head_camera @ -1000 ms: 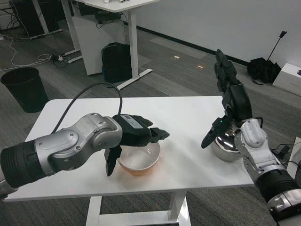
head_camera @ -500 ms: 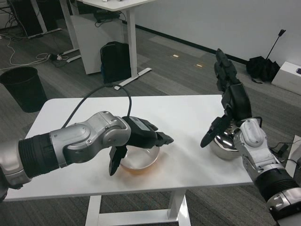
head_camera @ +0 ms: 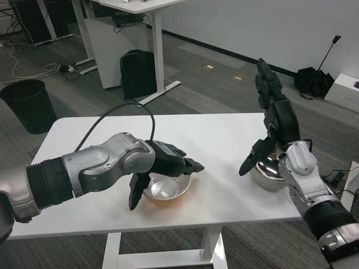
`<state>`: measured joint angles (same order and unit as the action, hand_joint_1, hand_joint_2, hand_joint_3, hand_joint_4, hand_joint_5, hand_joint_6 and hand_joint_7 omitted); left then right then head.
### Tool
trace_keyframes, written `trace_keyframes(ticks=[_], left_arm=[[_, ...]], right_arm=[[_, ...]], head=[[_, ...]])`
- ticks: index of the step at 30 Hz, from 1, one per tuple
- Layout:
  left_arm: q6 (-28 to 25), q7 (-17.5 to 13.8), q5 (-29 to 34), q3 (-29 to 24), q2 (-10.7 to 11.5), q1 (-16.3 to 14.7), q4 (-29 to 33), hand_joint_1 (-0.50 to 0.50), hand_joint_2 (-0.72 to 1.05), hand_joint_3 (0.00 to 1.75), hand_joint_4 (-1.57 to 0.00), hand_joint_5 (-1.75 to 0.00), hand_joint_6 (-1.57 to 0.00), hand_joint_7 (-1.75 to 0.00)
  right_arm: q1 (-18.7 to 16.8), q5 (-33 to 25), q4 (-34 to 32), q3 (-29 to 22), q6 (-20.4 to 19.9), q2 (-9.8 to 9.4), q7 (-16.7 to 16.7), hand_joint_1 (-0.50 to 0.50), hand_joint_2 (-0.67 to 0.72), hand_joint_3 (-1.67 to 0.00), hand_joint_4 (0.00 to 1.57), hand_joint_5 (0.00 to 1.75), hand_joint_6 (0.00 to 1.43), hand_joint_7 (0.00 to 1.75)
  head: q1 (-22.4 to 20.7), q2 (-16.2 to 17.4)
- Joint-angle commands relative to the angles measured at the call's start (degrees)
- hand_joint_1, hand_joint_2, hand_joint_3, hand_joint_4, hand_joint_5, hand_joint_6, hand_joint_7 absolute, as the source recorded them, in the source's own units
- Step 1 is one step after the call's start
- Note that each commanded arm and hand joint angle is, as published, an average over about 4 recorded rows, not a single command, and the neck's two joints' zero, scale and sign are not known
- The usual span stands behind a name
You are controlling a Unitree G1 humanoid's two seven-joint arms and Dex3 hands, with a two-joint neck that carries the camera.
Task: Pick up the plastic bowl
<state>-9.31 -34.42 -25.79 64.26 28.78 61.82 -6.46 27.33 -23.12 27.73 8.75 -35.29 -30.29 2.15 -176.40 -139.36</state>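
The plastic bowl is pale and translucent with an orange tint at its base; it sits near the table's front edge, centre. My left hand hovers over the bowl's back rim, fingers stretched right and thumb hanging down at the bowl's left side; the hand holds nothing. My right hand is raised above the table's right end with fingers spread upward, its thumb pointing down beside a shiny metal bowl.
The white table stretches between both arms. On the floor behind are a black bin, a black bag under another desk, cables at the left, and a folded umbrella near a white box.
My left hand has moved a little to the right and down over the plastic bowl. The right hand has stayed in place.
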Motion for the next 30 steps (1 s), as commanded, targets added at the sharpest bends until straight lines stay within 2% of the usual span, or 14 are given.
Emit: trace_keyframes(ticks=[1,4,10,14,23,30], left_arm=[[0.26,-0.30,0.35,0.69,0.01,-0.08,-0.13,-0.50,0.14,0.02,0.00,0.00,0.00,0.00],[0.26,-0.30,0.39,0.63,0.12,-0.17,-0.13,-0.50,0.16,0.07,0.00,0.00,0.00,0.00],[0.26,-0.30,0.35,0.58,0.36,-0.67,-0.20,-0.50,0.16,0.02,0.00,0.00,0.00,0.00],[0.26,-0.30,0.06,0.52,0.45,-1.11,-0.35,-0.50,0.21,0.09,0.00,0.00,0.00,0.00],[0.96,-0.34,-2.86,-0.89,0.27,-3.11,-1.32,-0.50,0.25,0.04,0.00,0.00,0.00,0.00],[0.74,-1.61,-2.22,-1.11,0.95,-3.18,-1.28,-0.50,0.10,0.07,0.00,0.00,0.00,0.00]], right_arm=[[-0.13,-0.88,0.44,0.26,-0.87,-0.47,0.23,-0.46,0.60,0.00,0.00,0.00,0.00,0.00],[-0.18,-0.88,0.48,0.28,-0.85,-0.31,0.23,-0.46,0.60,0.00,0.00,0.00,0.00,0.00],[-0.11,-0.97,0.81,0.37,-0.83,-0.14,0.23,-0.46,0.60,0.00,0.00,0.00,0.00,0.00],[-0.04,-0.97,1.16,0.46,-0.83,-0.14,0.25,-0.46,0.60,0.00,0.00,0.00,0.00,0.00],[0.97,-1.23,3.03,0.48,-0.57,-0.29,0.89,-0.46,0.60,0.00,0.00,0.00,0.00,0.00],[1.56,-1.23,3.84,0.48,-0.57,-0.38,0.93,-0.46,0.60,0.00,0.00,0.00,0.00,0.00]], head=[[0.00,0.11],[0.08,0.26],[-0.27,0.57],[-0.55,0.82],[-1.15,1.39],[-1.58,1.91]])
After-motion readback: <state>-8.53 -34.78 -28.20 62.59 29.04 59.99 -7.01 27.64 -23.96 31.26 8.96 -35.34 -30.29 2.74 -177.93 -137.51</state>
